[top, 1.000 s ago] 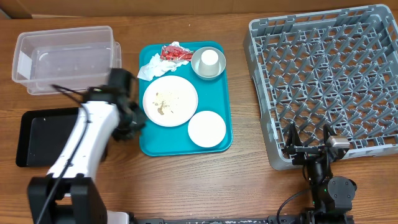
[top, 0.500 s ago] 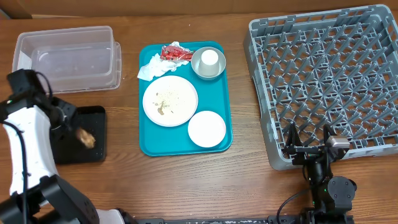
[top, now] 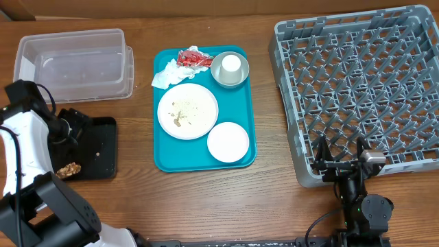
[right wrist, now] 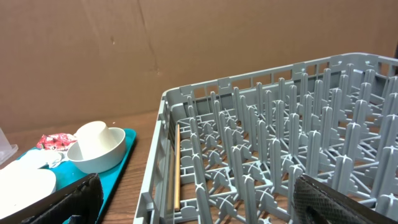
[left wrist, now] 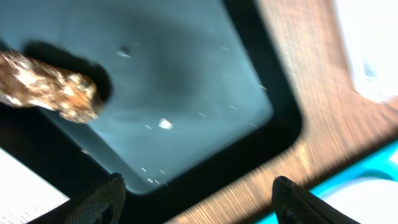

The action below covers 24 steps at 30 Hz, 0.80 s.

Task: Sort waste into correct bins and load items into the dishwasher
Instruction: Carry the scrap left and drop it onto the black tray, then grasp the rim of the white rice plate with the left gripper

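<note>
food piece (left wrist: pixel 53 93) now outside left pincer (left wrist: pixel 199 196)

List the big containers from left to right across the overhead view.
black tray → teal tray → grey dish rack. The clear tub overlaps the black tray's span, so it is left out.

White left arm (top: pixel 24 147), black joints, black cable; right hand (top: pixel 339 159) black, grey block.
</note>
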Motion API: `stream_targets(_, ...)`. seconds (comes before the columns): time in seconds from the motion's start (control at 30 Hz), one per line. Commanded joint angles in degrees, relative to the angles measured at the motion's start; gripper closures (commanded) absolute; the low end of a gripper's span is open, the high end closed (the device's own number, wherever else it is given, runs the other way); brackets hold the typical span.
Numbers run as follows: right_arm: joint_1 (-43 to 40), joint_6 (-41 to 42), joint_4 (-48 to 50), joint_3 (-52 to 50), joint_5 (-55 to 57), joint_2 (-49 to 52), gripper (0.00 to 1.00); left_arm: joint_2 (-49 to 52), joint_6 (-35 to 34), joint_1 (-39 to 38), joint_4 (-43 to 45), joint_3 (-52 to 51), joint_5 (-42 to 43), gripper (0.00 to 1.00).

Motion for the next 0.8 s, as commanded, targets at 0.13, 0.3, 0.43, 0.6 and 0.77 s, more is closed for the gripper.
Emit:
stream_targets(0.13, 0.1, -0.2, 0.4, -0.6, 0.3, -0.7, 0.00, -8.0, 9.4, -6.7, -1.9, 6.2, 13.4, 0.12)
stream_targets(0.3, 0.1, -0.2, 0.4, -0.6, 0.3, -0.7, 0.00, -8.0, 10.6, -16.9, -3.0, 5.6, 12.5, 0.04)
stream_targets(0.43, 0.1, -0.2, 0.4, -0.6, 0.3, -0.7, 0.00, -6.0, 10.6, -25.6, -2.0, 3.8, 10.1, 0.00)
stream_targets(0.6, 0.1, -0.2, 0.4, -0.6, 0.3, -0.7, 0.00, -1.6, 10.7, -36.2, 1.3, 2.2, 3.7, 0.03)
stream_targets(0.77, 0.1, -0.2, 0.4, -0.6, 0.3, -0.7, 0.00, 3.8, 13.0, -43.3, 3.0, 2.2, -8.2, 0.03)
